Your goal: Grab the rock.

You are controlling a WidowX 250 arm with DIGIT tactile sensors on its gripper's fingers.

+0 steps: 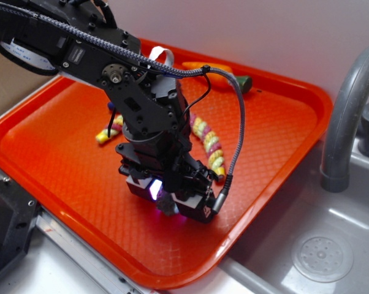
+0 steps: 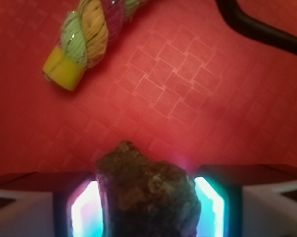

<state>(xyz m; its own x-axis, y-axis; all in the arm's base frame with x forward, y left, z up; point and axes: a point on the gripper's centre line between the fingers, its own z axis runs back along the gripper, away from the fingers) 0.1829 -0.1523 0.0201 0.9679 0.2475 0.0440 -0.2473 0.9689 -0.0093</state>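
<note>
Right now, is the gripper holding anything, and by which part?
The rock sits between the gripper fingers, flanked on its two sides low over the tray; whether they grip it cannot be told.

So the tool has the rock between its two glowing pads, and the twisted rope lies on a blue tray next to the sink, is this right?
Not fully. The tray is orange-red, not blue; the exterior view shows this clearly. The rest holds: in the wrist view the rock sits between the two glowing pads of the tool, and the twisted rope lies on that tray beside the sink.
</note>
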